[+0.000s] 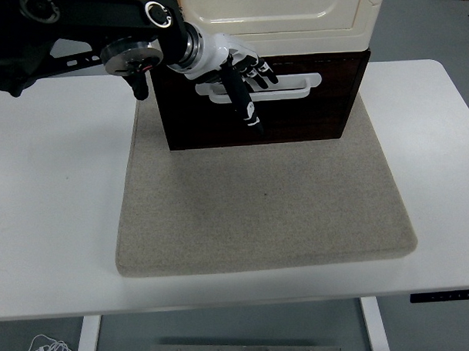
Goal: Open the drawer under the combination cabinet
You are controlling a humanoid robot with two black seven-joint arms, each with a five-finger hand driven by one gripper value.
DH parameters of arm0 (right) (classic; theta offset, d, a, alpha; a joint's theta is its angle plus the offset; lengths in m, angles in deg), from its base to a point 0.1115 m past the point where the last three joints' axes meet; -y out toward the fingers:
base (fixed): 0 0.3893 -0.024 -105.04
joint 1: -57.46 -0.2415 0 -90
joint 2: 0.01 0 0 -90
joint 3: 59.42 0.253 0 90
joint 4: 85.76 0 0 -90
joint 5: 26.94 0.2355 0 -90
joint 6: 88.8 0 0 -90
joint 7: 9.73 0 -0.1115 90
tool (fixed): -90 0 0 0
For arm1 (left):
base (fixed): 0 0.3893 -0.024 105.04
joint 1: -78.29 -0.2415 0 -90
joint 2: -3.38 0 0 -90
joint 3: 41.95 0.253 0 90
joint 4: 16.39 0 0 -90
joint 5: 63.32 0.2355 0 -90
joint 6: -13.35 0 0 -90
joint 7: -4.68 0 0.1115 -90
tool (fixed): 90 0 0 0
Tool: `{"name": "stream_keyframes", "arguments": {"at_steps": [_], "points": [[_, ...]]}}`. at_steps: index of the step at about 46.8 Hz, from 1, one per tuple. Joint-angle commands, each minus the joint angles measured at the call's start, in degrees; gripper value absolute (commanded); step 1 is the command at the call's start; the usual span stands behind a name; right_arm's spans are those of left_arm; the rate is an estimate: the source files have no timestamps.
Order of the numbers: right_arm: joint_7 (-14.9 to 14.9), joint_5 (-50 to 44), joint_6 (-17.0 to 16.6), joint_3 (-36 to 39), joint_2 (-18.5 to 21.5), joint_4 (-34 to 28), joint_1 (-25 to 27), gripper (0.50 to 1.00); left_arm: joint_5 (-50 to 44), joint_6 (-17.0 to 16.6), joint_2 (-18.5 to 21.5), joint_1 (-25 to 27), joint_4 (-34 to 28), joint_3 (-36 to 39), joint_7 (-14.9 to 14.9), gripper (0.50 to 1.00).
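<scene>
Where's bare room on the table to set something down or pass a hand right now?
Free: the grey mat in front of the drawer out to the table's near edge, plus the bare white strips on both sides of the mat. Crowded: the drawer handle, where the left hand sits.

No readable text, labels or numbers anywhere; the table's control panel [447,295] markings were too small to read.

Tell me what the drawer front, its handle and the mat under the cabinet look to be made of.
Drawer front: dark wood or wood-look veneer, faint grain, slight sheen. Handle: smooth white, probably plastic or painted metal. Mat: beige felt-like fabric, matte, fuzzy texture.
</scene>
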Motion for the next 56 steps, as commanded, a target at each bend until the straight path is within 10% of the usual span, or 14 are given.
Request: {"name": "stream_keyframes", "arguments": {"at_steps": [1,56], "points": [[-0.1,-0.1,0.1,0.0,0.0,0.0,0.0,0.928,0.0,0.0,-0.1,-0.1,0.1,0.0,0.0,1.0],[0.0,-0.1,0.0,0.0,0.0,0.0,0.0,0.926,1.2,5.1,-0.7,0.1,0.0,-0.4,0.3,1.0]]}}
